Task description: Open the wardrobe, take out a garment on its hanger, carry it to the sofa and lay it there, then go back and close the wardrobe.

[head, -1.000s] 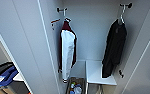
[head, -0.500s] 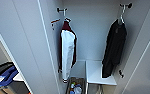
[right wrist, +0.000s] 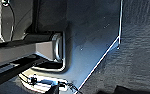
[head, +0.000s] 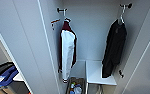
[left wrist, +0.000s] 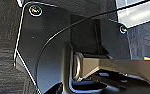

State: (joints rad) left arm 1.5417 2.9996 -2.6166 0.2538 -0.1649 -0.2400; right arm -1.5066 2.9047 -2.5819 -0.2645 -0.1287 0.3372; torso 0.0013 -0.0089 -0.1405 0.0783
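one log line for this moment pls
wardrobe: open | black coat: hanging at right on hanger | maroon jacket: hanging at left | white shelf: under coat

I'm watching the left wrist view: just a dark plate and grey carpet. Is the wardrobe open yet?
Observer: Yes. In the head view the tall white wardrobe stands open, with one door swung out on the picture's left.
Operator: Is the coat inside?
Observer: A long plain black coat hangs on a thin pale hanger from a hook at the right of the inside.
Operator: Anything else hanging?
Observer: A maroon jacket with white sleeves hangs at the left, apart from the coat.
Operator: What's below them?
Observer: A flat white shelf sits under the coat. Beside it is a bin of small items, too blurred to name.
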